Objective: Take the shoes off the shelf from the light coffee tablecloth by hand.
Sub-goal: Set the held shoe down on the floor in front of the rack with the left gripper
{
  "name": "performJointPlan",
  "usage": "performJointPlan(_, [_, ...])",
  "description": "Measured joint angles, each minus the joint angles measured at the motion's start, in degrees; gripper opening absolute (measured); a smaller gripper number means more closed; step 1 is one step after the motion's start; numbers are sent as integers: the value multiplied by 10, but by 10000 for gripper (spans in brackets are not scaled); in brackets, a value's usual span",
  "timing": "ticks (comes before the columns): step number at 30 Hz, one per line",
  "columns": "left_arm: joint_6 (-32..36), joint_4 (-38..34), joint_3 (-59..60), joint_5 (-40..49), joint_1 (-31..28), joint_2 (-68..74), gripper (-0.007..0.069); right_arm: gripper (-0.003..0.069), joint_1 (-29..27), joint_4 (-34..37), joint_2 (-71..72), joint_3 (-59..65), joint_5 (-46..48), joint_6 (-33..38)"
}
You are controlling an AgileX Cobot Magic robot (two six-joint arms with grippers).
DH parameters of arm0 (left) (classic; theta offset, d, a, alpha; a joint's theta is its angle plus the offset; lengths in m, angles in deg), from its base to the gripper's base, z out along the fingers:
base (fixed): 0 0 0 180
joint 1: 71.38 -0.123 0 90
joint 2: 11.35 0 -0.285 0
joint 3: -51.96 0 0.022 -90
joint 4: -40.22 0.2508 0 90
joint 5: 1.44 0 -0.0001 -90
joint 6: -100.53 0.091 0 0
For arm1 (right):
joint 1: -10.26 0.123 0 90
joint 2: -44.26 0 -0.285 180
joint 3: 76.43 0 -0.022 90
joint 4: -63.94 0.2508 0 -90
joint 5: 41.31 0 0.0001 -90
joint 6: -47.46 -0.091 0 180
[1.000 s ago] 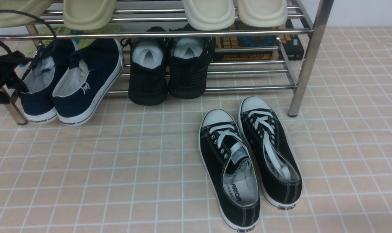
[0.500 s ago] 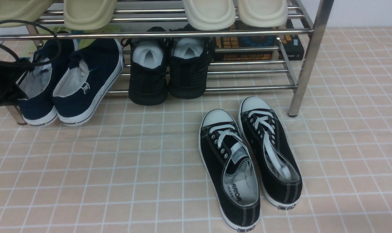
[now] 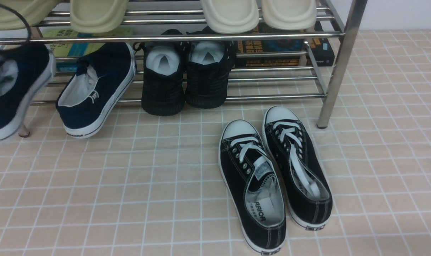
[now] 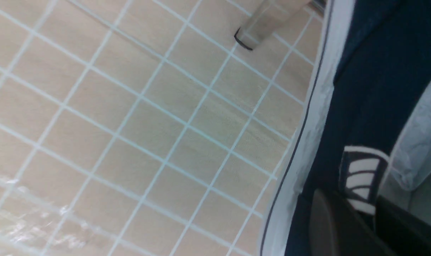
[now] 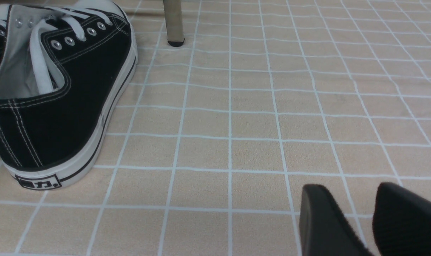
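Observation:
One navy blue shoe (image 3: 14,92) hangs tilted at the far left of the front view, off the chrome shelf (image 3: 338,64). In the left wrist view my left gripper (image 4: 357,206) is shut on that shoe's heel collar (image 4: 364,117), one finger inside and one outside, above the light coffee tablecloth (image 4: 147,124). The gripper itself is out of the front view. The other navy shoe (image 3: 94,89) leans on the shelf's lower tier, heel on the tablecloth (image 3: 130,185). My right gripper (image 5: 343,199) is open and empty, low over the cloth.
Black knit shoes (image 3: 185,78) stand on the lower tier. Cream slippers (image 3: 229,14) lie on the upper tier. Black lace-up sneakers (image 3: 272,174) sit on the cloth in front, also in the right wrist view (image 5: 55,92). Books (image 3: 283,49) lie behind the shelf.
The left navy shoe has come off the shelf's lower tier and moved left and up, held by my left gripper, which has left the front view. The other shoes have not moved.

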Motion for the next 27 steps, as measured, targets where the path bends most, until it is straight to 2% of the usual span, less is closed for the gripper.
performJointPlan(6, [0, 38, 21, 80, -1, -98, 42, 239, 0, 0, 0, 0, 0, 0])
performJointPlan(10, [-21, 55, 80, 79, -2, -157, 42, 239, 0, 0, 0, 0, 0, 0])
performJointPlan(16, [-69, 64, 238, 23, -2, -242, 42, 239, 0, 0, 0, 0, 0, 0])
performJointPlan(27, [-73, 34, 404, -132, -2, -259, 42, 239, 0, 0, 0, 0, 0, 0])
